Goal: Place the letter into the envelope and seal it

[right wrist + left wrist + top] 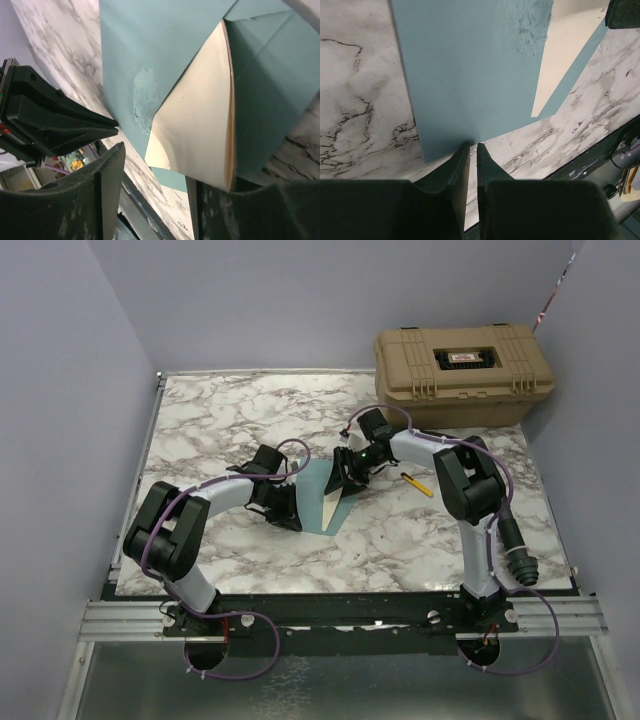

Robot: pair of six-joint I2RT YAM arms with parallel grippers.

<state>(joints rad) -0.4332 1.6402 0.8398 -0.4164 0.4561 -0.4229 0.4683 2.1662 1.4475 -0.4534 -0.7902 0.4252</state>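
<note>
The envelope (312, 496) lies flat on the table (220, 420). The letter (200, 125) sits partly inside it, with a cream wedge showing at the envelope's open side. The left end effector (473, 146) is clenched on an edge of the envelope away from that opening, while the right end effector (160, 167) stands released at the envelope's open side, its fingers spread to either side of the exposed cream wedge.

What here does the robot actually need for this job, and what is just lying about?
For the job: teal envelope; cream letter, partly inside it.
Lying about: tan hard case; yellow pen.
</note>
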